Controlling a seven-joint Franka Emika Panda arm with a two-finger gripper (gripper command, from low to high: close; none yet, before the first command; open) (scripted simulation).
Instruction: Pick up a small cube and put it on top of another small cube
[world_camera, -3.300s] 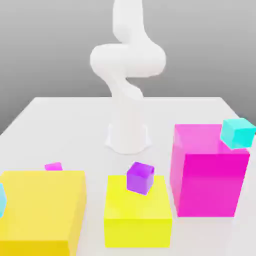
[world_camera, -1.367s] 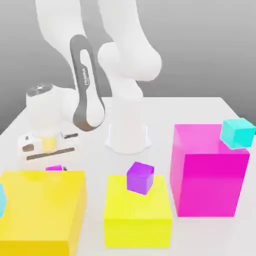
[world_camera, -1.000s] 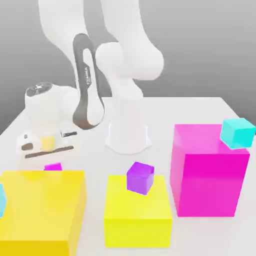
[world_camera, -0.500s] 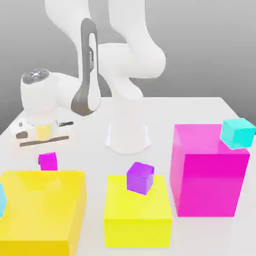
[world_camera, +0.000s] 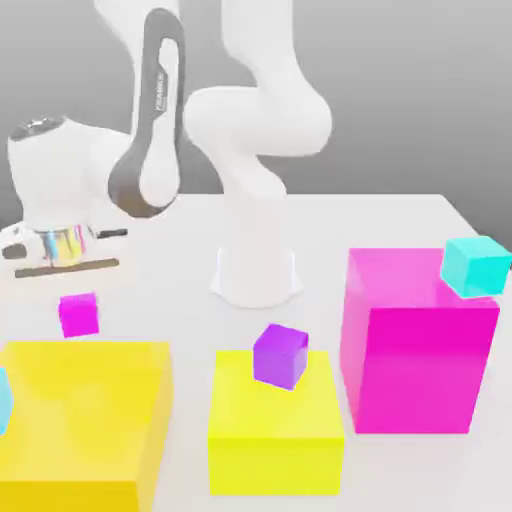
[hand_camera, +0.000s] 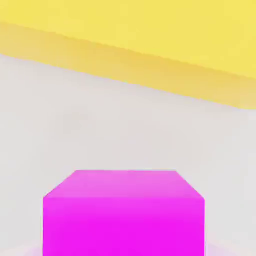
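White table (world_camera: 400, 215), gripper (world_camera: 70, 285) clamped shut on 1 tiny cube (world_camera: 78, 313): probably light, rigid, slick; pinch opposite flat faces.

Change since the earlier exterior views:

1. Arm: at first only its base column and upper links were in view. The hand then came down at the exterior view's left, close over the desk (world_camera: 400, 215) behind the large yellow block (world_camera: 85, 425). It now stands higher and further left.
2. Gripper (world_camera: 75, 290): it has risen with the hand and its fingers remain closed on the small cube.
3. Small cube (world_camera: 78, 314): it first lay on the desk just behind the yellow block's far edge, partly hidden by it. It now hangs clear above the desk, fully visible beneath the hand, slightly left of its former place.
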